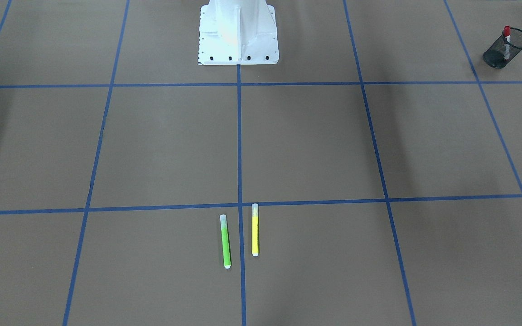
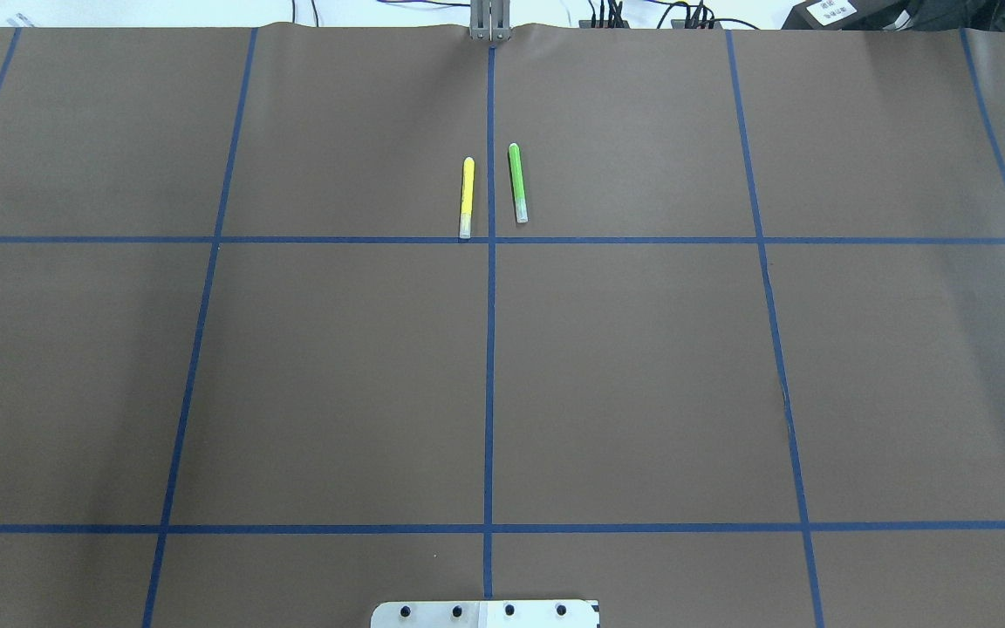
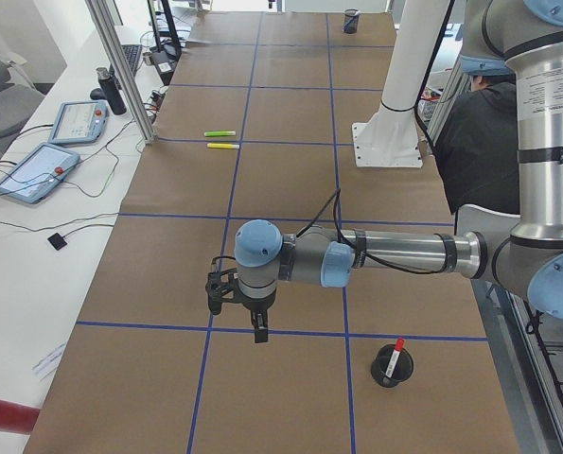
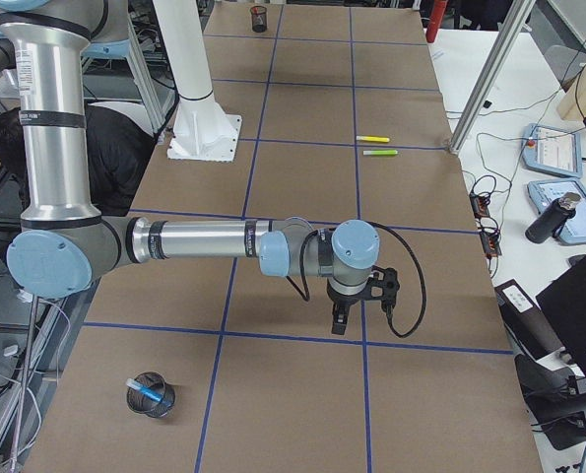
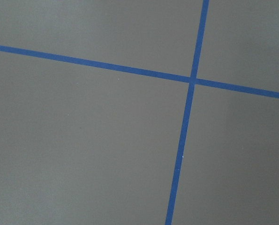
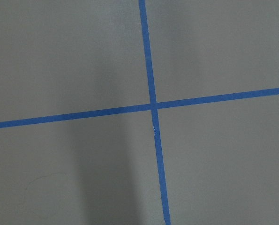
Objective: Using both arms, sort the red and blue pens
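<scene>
The red pen (image 1: pixel 506 35) stands upright in a black mesh cup (image 1: pixel 505 49) at the table's end on my left; the exterior left view shows the red pen (image 3: pixel 396 351) in that cup (image 3: pixel 392 367) too. The blue pen (image 4: pixel 146 390) lies slanted in a second mesh cup (image 4: pixel 152 394) at the end on my right. My left gripper (image 3: pixel 259 331) hangs well above the table, a little way from the red pen's cup. My right gripper (image 4: pixel 340 320) hovers high over the table, well away from the blue pen's cup. Both are open. Both wrist views show only brown mat and blue tape.
A green pen (image 2: pixel 517 182) and a yellow pen (image 2: pixel 467 197) lie side by side at the far middle of the table. The white pedestal (image 1: pixel 238 34) stands at the robot's edge. A person (image 3: pixel 480 142) sits behind it. Tablets (image 3: pixel 37 172) and cables line the far bench.
</scene>
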### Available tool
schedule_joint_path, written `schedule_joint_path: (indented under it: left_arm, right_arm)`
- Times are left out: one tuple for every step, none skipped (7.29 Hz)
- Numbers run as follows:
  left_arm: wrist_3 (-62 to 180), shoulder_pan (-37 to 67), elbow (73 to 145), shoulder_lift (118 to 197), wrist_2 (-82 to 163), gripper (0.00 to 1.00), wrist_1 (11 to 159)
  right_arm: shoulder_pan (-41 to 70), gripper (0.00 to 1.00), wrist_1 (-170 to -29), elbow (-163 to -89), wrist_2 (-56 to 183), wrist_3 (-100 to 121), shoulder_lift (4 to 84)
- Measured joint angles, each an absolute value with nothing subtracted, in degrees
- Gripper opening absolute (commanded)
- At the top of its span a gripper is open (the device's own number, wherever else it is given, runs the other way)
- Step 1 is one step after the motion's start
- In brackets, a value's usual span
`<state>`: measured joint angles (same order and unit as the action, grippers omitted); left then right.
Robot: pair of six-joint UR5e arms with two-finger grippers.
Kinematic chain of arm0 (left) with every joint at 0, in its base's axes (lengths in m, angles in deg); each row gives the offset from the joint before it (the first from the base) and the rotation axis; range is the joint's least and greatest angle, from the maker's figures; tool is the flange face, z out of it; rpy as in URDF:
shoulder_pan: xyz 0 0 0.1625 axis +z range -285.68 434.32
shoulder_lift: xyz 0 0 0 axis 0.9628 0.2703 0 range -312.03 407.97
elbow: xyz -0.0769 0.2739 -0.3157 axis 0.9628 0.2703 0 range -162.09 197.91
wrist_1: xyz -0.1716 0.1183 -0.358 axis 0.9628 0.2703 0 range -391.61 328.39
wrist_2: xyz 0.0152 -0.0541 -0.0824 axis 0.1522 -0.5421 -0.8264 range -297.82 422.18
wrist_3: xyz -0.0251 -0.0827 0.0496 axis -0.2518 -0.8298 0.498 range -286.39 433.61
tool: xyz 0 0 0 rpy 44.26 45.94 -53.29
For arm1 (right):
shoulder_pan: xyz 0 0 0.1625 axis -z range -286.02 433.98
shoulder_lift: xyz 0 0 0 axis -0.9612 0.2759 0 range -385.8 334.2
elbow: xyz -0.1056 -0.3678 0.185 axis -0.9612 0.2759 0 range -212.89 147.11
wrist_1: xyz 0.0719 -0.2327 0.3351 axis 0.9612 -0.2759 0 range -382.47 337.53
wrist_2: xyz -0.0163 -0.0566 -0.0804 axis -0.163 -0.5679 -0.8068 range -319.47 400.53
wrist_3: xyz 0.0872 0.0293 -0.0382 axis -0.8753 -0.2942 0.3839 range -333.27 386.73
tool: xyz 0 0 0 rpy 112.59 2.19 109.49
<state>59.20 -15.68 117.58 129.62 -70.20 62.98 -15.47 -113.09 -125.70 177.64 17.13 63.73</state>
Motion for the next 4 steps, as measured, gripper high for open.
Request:
schedule_joint_path:
  left_arm:
    - [59.20, -15.68, 117.55, 129.62, -70.24, 1.00, 63.01]
    - [59.21, -15.68, 117.54, 129.63, -70.26, 1.00, 63.03]
    - [59.27, -15.68, 117.56, 129.70, -70.26, 1.00, 63.04]
    - [59.33, -15.68, 117.57, 129.78, -70.27, 1.00, 63.04]
  right_arm:
    - [-15.37, 1.00, -113.09, -125.67, 177.61, 17.11, 64.01]
    - [-15.35, 1.00, -113.07, -125.64, 177.58, 17.12, 64.23]
    - [-15.32, 1.00, -113.04, -125.63, 177.57, 17.14, 64.34]
    - [-15.32, 1.00, -113.01, -125.62, 177.63, 17.15, 64.41]
